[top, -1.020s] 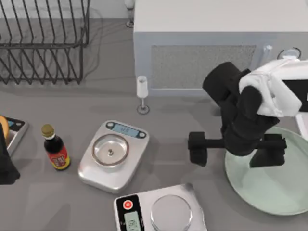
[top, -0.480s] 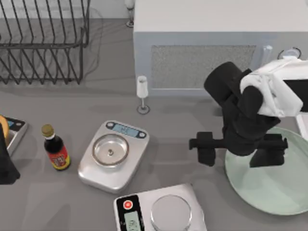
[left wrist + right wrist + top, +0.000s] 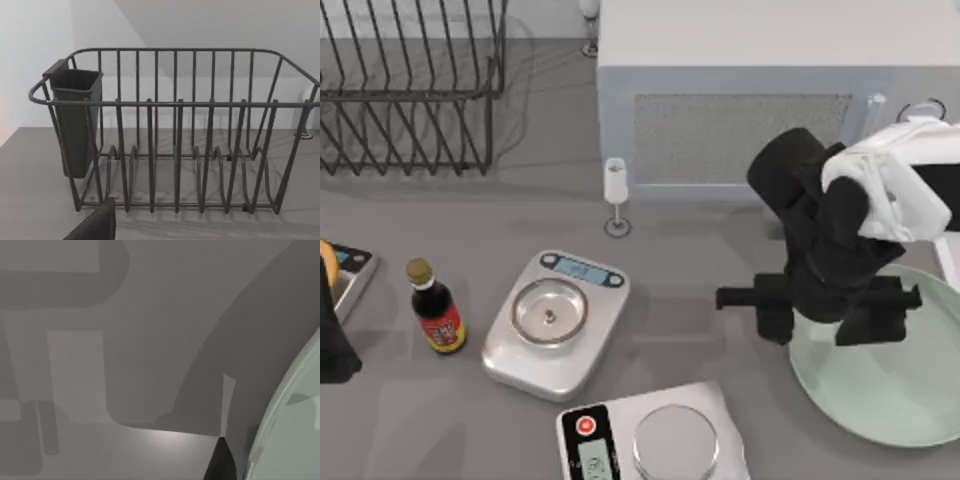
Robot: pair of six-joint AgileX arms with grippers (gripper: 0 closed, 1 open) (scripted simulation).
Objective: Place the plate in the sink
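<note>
Right gripper [image 3: 830, 315] poised over the plate's [image 3: 880, 385] left rim, fingers about half closed.

The mint-green plate lies at the table's front right, cut off by the frame and partly hidden under the arm; behind stands the grey microwave [image 3: 740, 90]. The left arm sits parked at the left edge, facing the black dish rack [image 3: 175, 130].

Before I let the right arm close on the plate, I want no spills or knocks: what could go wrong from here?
1. The right end effector straddles the plate at its left rim; a thin, shallow edge could slip from the fingers.
2. The plate is wide; swinging it could hit the microwave close behind.
3. The scale sits near the plate's left edge and could be bumped.
</note>
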